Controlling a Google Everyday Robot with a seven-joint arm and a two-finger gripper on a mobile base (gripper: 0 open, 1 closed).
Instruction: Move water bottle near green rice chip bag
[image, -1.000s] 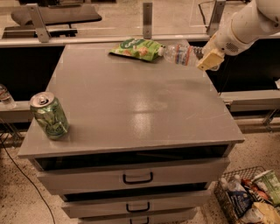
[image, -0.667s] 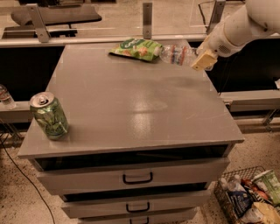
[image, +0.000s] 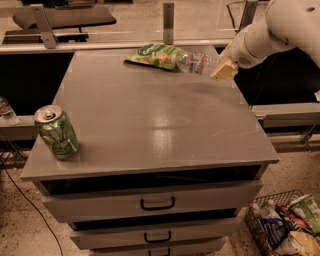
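Note:
The water bottle (image: 196, 62), clear with a red-and-blue label band, is held sideways above the far right of the grey cabinet top (image: 150, 115). Its left end touches or overlaps the right edge of the green rice chip bag (image: 154, 54), which lies flat at the back edge. My gripper (image: 223, 70), with tan fingers on a white arm reaching in from the upper right, is shut on the bottle's right end. A shadow on the cabinet top below suggests the bottle is held slightly above the surface.
A green-patterned drink can (image: 56, 131) stands upright near the front left corner. The cabinet has drawers (image: 157, 203) below. A wire basket of mixed snacks (image: 284, 227) sits on the floor at lower right. A rail and posts run behind the cabinet.
My gripper has moved left with the water bottle, bringing the bottle's left end up against the green rice chip bag. The can has not moved.

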